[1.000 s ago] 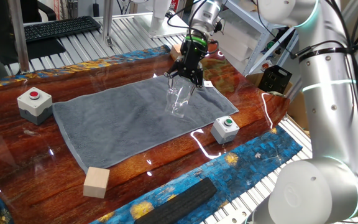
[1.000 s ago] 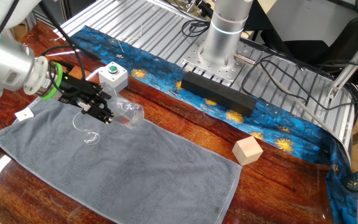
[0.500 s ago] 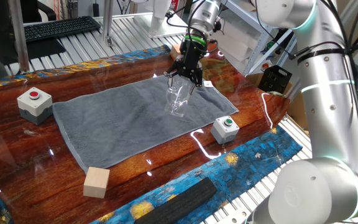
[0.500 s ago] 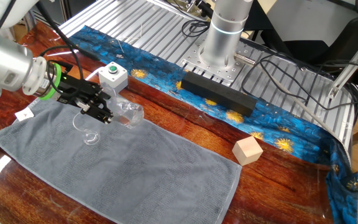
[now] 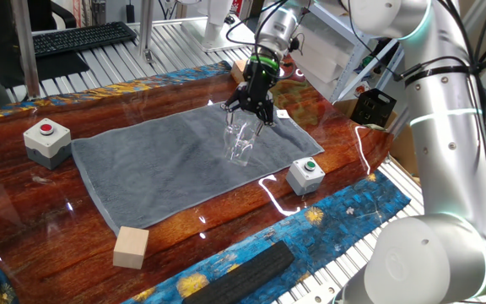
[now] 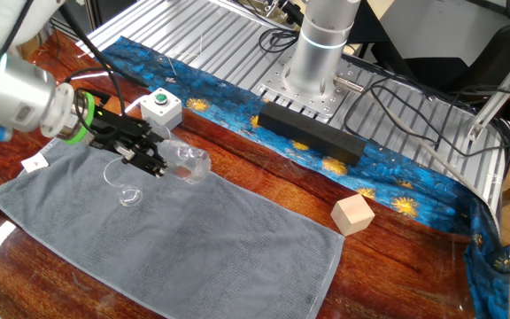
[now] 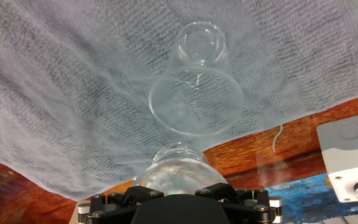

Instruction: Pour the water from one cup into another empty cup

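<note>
My gripper [image 6: 151, 159] is shut on the clear glass mug [image 6: 188, 164] and holds it tipped on its side just above the grey towel [image 6: 193, 239]. The small handleless glass [image 6: 124, 183] stands upright on the towel, right beside and below the mug. In the hand view the mug [image 7: 173, 171] sits between the jaws at the bottom edge, and the small glass [image 7: 196, 93] lies just ahead with its round rim open. In the one fixed view the gripper [image 5: 250, 107] hangs over both glasses [image 5: 240, 141]. I cannot make out the water.
A white box with a green button [image 5: 306, 175] stands by the towel's near corner and shows again in the other fixed view [image 6: 161, 107]. A box with a red button [image 5: 47, 139], a wooden block [image 5: 131, 247] and a black bar [image 6: 312, 133] lie around the towel.
The wrist has turned a little and the gripper with the mug has shifted slightly over the small glass. The small glass has not moved.
</note>
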Motion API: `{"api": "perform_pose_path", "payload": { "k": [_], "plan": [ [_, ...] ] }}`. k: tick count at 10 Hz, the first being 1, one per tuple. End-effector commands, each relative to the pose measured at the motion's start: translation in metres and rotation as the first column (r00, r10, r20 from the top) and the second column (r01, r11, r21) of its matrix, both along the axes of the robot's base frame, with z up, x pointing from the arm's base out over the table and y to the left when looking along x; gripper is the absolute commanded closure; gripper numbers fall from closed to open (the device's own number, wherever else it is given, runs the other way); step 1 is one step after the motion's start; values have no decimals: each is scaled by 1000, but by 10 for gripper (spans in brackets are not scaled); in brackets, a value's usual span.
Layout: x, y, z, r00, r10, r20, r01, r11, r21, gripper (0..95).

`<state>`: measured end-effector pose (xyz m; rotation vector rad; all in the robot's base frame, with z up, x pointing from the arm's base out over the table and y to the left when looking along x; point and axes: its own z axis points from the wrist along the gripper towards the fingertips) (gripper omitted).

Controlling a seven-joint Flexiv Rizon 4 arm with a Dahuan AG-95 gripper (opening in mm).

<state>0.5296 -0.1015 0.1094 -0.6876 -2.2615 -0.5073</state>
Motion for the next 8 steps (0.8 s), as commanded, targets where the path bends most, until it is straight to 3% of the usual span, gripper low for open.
{"api": "perform_pose_path", "payload": {
  "k": [1,8],
  "plan": [
    [8,-8,13,1000,-5,-8,5,1000,10,950],
    [8,-8,13,999,-21,-26,21,999,25,950]
  ]
}}
